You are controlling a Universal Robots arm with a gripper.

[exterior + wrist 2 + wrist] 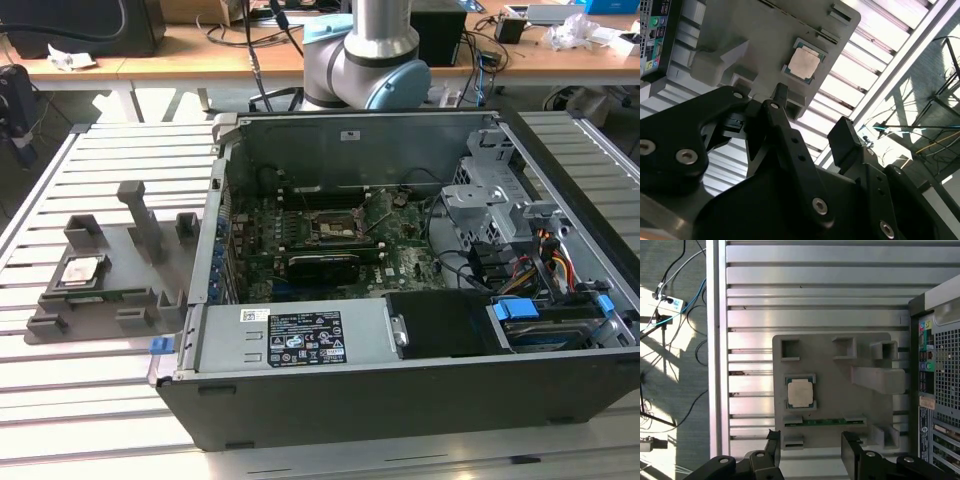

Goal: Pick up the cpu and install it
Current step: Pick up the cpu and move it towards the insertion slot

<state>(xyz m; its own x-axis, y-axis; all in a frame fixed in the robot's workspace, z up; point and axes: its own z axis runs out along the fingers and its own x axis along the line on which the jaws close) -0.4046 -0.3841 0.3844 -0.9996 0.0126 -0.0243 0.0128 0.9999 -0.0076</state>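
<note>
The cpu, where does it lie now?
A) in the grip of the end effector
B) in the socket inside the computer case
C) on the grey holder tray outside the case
C: the cpu lies flat on the grey holder tray, beside the computer case, and the open end effector is empty.

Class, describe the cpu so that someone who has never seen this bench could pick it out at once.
Start at the open computer case; to the exterior view's left of it lies a grey holder tray. The cpu sits in that tray: a small flat square with a silvery top, unlike the thin green memory strip beside it.
</note>
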